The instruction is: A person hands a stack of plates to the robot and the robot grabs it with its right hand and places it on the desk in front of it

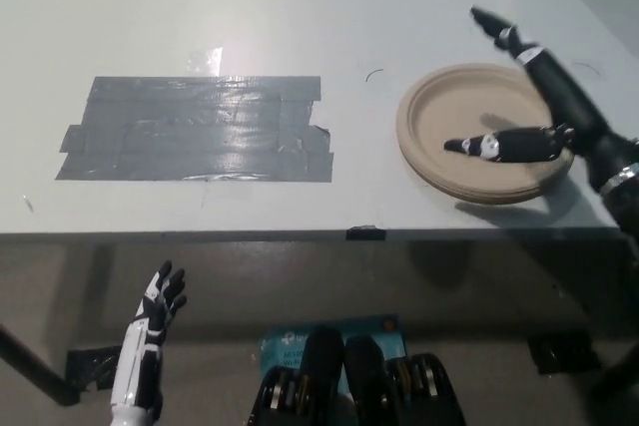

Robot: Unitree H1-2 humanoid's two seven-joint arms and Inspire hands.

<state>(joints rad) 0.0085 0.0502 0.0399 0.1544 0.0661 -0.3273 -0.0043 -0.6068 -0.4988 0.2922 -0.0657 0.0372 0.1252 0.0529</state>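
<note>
Hovering spread over the stack of plates [439, 127], your right hand [559, 112] is gripping nothing.
The stack is lying flat on the desk [300, 7] near its front edge, well right of the grey tape patch [200, 127]. The plates are looking like light, thin paper, bendy at the rim and apt to slide apart, so you are best pinching the rim, thumb on top. The black arm is reaching in from the right, thumb over the plate's well, another finger stretching past the far rim. Your white left hand [160, 306] is idling below the desk edge, fingers apart.
</note>
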